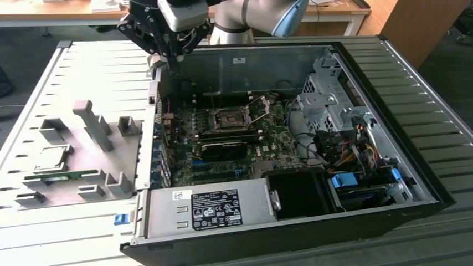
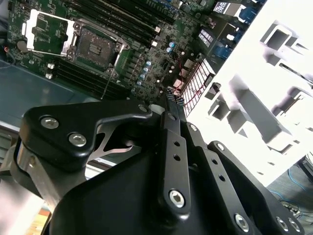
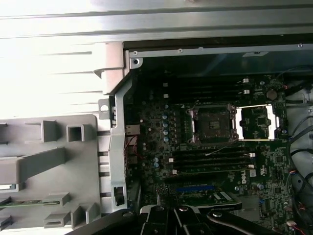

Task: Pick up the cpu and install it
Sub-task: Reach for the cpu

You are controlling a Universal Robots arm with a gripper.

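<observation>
The cpu (image 1: 52,158), a flat square chip with a silver-grey top, lies in a recess of the grey fixture tray (image 1: 74,194) at the exterior view's left, beside the open computer case. My gripper (image 1: 176,54) hangs high over the case's rear wall, well away from the cpu, its fingers (image 2: 171,105) shut with nothing between them. On the motherboard, the black socket (image 1: 230,118) sits bare with its metal frame (image 1: 260,106) swung open. Both wrist views show the socket (image 2: 95,49) (image 3: 213,125) and the raised frame (image 2: 44,32) (image 3: 257,122) below the gripper.
A long green memory stick (image 1: 63,176) lies in the tray near the cpu. Upright grey posts (image 1: 92,124) stand on the tray. Inside the case are a drive cage (image 1: 333,105), cables (image 1: 355,149) and a labelled power supply (image 1: 214,210). A slatted table (image 1: 436,111) surrounds the case.
</observation>
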